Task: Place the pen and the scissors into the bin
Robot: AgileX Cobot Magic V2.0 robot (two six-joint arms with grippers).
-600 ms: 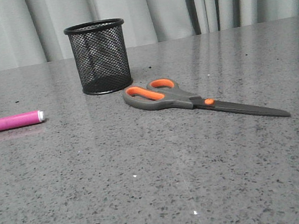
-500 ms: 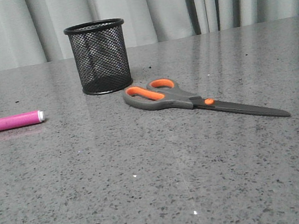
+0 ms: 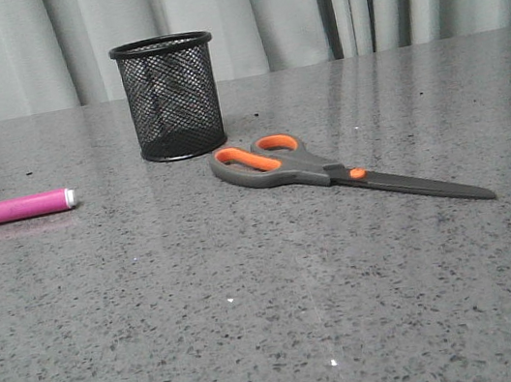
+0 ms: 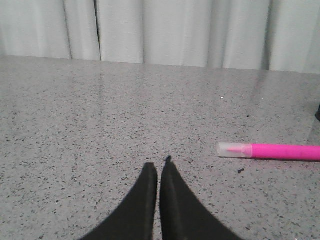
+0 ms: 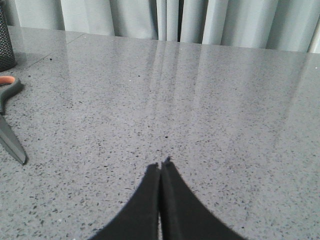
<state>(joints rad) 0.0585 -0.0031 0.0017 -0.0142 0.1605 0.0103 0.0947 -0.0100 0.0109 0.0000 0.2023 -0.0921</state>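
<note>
- Lying flat on the table (image 3: pixel 259 328): the pen (image 3: pixel 8 210) and scissors (image 3: pixel 331 173), both outside the bin (image 3: pixel 170 97).
- Left gripper (image 4: pixel 159 167) pinched closed, holding nothing.
- Right gripper (image 5: pixel 161 167) closed too, holding nothing.

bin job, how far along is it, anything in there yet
Nothing looks done yet. The bin stands upright with neither item in it. The pen lies flat on the table to its left, and the scissors lie flat just right of it. Nothing is in hand: the left hand and right hand are both shut and empty. Both pickups and drops remain.
</note>
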